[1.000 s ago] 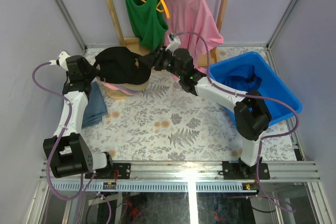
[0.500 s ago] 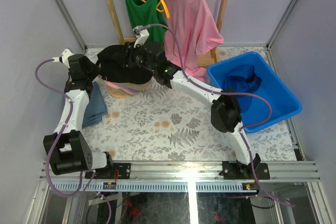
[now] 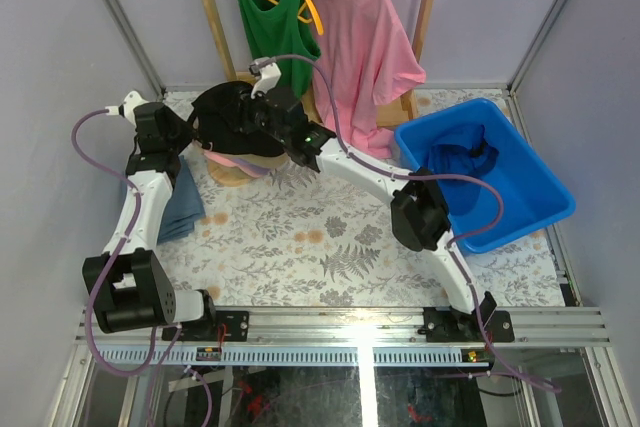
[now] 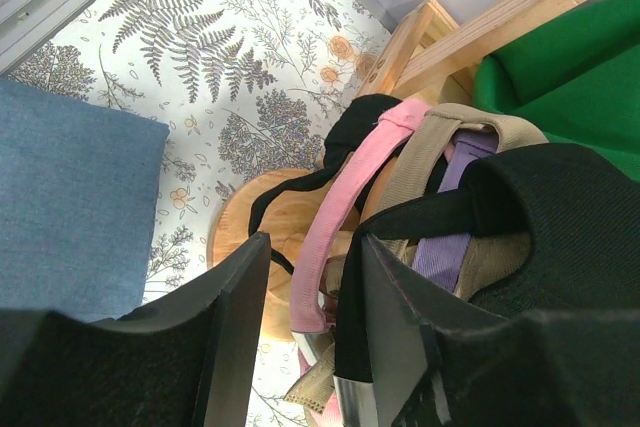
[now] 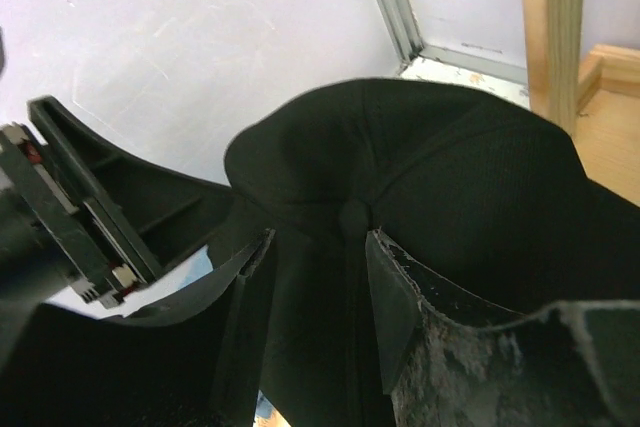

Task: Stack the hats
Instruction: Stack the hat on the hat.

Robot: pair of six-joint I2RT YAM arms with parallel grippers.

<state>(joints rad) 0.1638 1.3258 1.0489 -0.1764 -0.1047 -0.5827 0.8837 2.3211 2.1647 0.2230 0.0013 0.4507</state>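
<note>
A black cap [image 3: 225, 125] tops the hats stacked on a round wooden stand [image 3: 228, 175] at the back left. Under it show a pink strap [image 4: 350, 187], a tan cap [image 4: 430, 147] and a lavender band [image 4: 445, 247]. My left gripper [image 3: 190, 130] is at the stack's left side, open; the pink strap and the black cap's rim lie between its fingers [image 4: 313, 242] without being pinched. My right gripper [image 3: 262, 119] hovers over the black cap's crown [image 5: 420, 167], open, its fingers [image 5: 320, 235] straddling the top button.
A blue bin [image 3: 530, 197] with dark blue fabric [image 3: 460, 157] inside stands at the right. A folded blue cloth [image 3: 180, 202] lies beside the left arm. A pink T-shirt [image 3: 360, 27] and a green tank top [image 3: 270, 27] hang on the wooden rack [image 3: 205, 7] behind the stack.
My right arm moved further left over the black cap. The cap stayed roughly in place on the stack. The left gripper hardly moved.
</note>
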